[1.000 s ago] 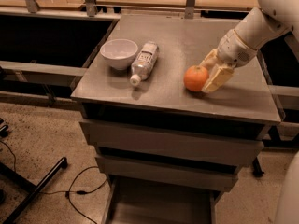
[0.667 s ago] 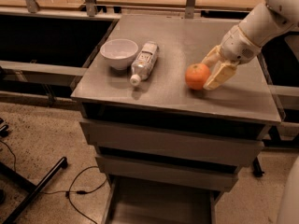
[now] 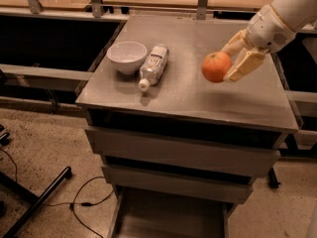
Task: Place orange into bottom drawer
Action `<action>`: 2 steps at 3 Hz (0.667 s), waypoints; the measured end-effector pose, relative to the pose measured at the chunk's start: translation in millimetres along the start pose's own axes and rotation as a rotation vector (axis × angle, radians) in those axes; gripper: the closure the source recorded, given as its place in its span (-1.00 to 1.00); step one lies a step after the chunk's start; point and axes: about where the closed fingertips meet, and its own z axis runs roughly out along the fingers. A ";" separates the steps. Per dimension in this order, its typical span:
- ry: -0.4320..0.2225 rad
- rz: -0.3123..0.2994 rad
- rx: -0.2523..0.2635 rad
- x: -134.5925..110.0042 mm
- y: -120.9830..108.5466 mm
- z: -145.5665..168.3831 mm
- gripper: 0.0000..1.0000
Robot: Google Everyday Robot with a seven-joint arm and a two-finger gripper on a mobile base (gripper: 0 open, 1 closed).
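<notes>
Gripper (image 3: 227, 63) at the right, clamped on the orange (image 3: 215, 67) and holding it well above the cabinet top (image 3: 198, 98). Nearest, low in view: bottom drawer (image 3: 168, 217), pulled out. Farther back: bottle (image 3: 152, 66) lying beside a white bowl (image 3: 127, 56). Probably firm, moderately weighty, smooth-skinned and ready to roll; best pinched across the widest middle, firmly without bruising, then set down low.

My end effector (image 3: 229, 63) hangs over the right of the bench (image 3: 198, 100), clasping the orange (image 3: 216, 67). I see the bowl (image 3: 127, 56) and bottle (image 3: 152, 66) side by side at its left, and the bottom drawer (image 3: 168, 219) open below.
</notes>
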 end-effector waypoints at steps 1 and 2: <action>-0.030 -0.002 0.006 -8.0 14.2 -19.9 1.00; -0.059 0.003 0.007 -10.3 32.4 -34.3 1.00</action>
